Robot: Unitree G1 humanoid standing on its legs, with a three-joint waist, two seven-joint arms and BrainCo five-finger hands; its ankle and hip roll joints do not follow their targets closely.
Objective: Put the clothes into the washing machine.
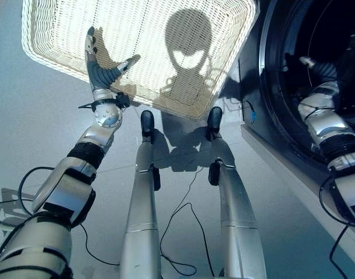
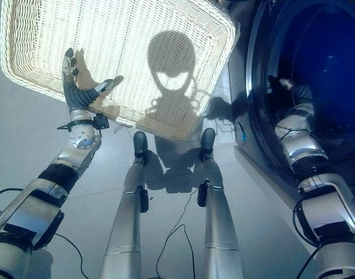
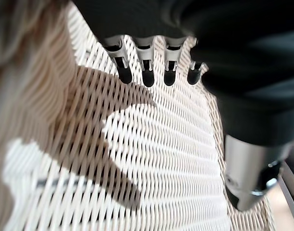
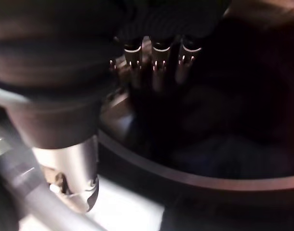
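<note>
The dark front-loading washing machine stands at the robot's right, its round door opening facing the floor space between it and the wide cream woven wicker basket. That basket lies just beside the machine on its left, on the pale grey floor, and its woven bottom is bare (the dark patches on it are shadow).

Inside the machine's drum, something dark bluish lies low down past the drum's rim; it may be the clothes, though the gloom there makes it hard to be sure.

The right hand reaches through the machine's opening into the drum, fingers straight and side by side, holding nothing. The left hand hovers over the basket's near edge, away from the machine, fingers spread and relaxed, thumb out to the side, empty.
</note>
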